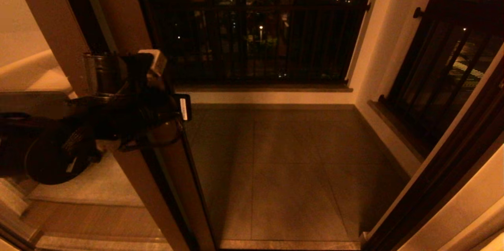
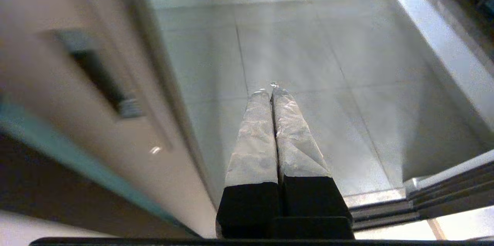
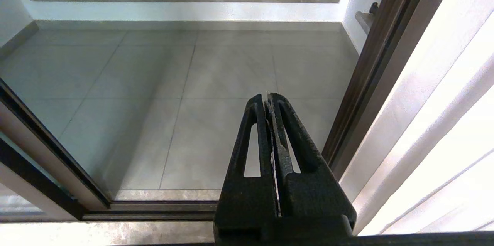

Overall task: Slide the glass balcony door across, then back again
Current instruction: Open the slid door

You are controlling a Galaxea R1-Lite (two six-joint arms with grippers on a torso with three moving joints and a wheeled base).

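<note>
Three views share one dim night-time moment at a balcony doorway.

Head view: the glass balcony door [image 1: 173, 188] stands with its dark brown upright edge at about seven o'clock, slid toward the robot's left so the tiled balcony floor [image 1: 291, 172] lies open beyond. The left gripper [image 1: 183, 107] sits at nine o'clock, level with that edge and right against it; whether it actually touches cannot be told. A black railing [image 1: 256, 42] with city lights behind fills twelve o'clock.

Left wrist view: the left gripper [image 2: 272, 90] has its two taped fingers [image 2: 252, 138] pressed together, clamped on nothing. The door's upright edge [image 2: 96, 122] runs from nine to seven o'clock, with a dark slot handle [image 2: 98, 76] at nine o'clock, beside the fingers but apart from them.

Right wrist view: the right gripper [image 3: 268, 101], parked, has its black fingers together and empty. The door's frame [image 3: 50, 165] crosses at eight o'clock; the doorway's right post [image 3: 370, 72] rises at two o'clock.

The door looks tall, heavy and rigid, its glass breakable, so it likely rolls stiffly along its track. The safest hold seems the slot handle or the frame's edge, pushed steadily, never the pane.
</note>
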